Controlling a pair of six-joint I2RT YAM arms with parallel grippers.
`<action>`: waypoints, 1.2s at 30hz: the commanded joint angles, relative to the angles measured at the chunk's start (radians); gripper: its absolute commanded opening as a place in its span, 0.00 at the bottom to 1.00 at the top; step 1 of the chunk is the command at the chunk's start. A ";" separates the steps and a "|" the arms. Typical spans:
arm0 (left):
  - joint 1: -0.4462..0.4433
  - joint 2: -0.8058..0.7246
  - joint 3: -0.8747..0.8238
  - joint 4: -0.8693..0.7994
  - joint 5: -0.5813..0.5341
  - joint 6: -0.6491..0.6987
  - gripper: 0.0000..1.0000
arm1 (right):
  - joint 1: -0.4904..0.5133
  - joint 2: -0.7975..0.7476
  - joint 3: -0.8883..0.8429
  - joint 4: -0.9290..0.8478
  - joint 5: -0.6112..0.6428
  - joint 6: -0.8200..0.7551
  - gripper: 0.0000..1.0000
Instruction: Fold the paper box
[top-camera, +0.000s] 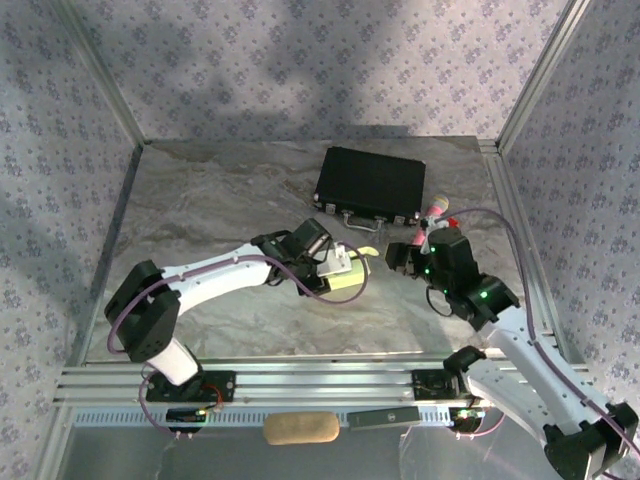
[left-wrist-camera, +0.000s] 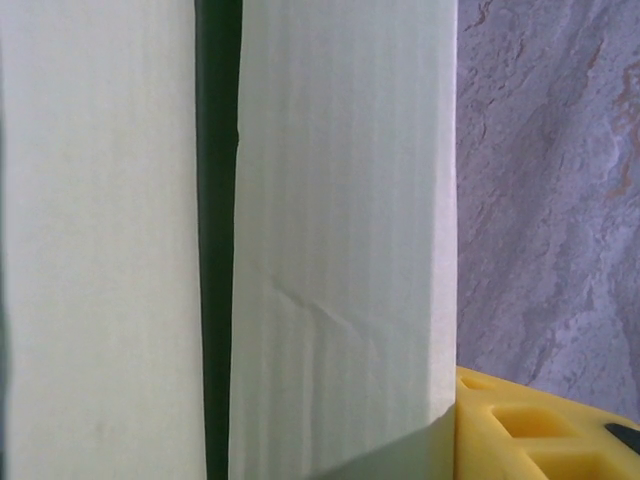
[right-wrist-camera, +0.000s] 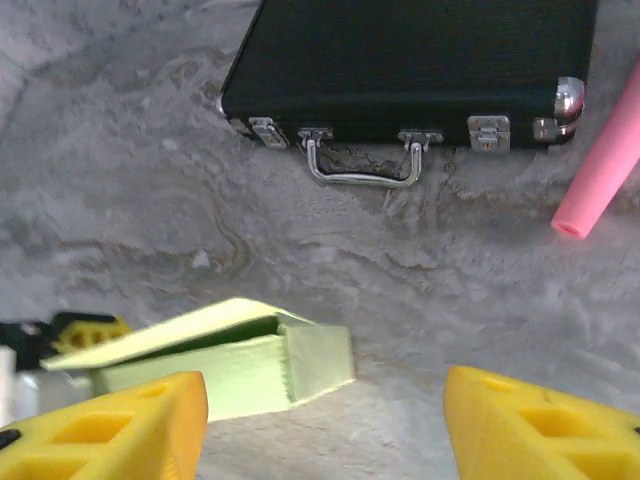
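Note:
The paper box (top-camera: 350, 290) is a pale yellow-green flat box lying at the table's middle, its lid slightly raised along one long side (right-wrist-camera: 250, 365). My left gripper (top-camera: 335, 265) sits right over it. In the left wrist view the box's card (left-wrist-camera: 340, 200) is pressed close to the camera, with a dark gap between two panels. One yellow finger (left-wrist-camera: 540, 430) shows against its right edge; the other is hidden. My right gripper (top-camera: 398, 258) (right-wrist-camera: 325, 400) stands open just right of the box's end, with that end and bare table showing between its fingers.
A black case (top-camera: 370, 185) (right-wrist-camera: 400, 60) with a metal handle lies behind the box. A pink tube (right-wrist-camera: 600, 160) (top-camera: 437, 210) rests at the case's right end. Patterned walls close in the table on three sides. A tan pad (top-camera: 300, 428) sits on the front rail.

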 joint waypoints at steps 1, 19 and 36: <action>0.032 -0.056 0.003 -0.052 0.090 0.050 0.51 | 0.006 0.030 0.014 0.079 -0.037 -0.204 0.55; 0.091 -0.050 0.013 -0.123 0.178 0.118 0.48 | 0.079 0.405 0.161 0.066 -0.209 -0.467 0.43; 0.091 -0.050 0.012 -0.119 0.168 0.110 0.48 | 0.099 0.441 0.170 0.040 -0.177 -0.457 0.24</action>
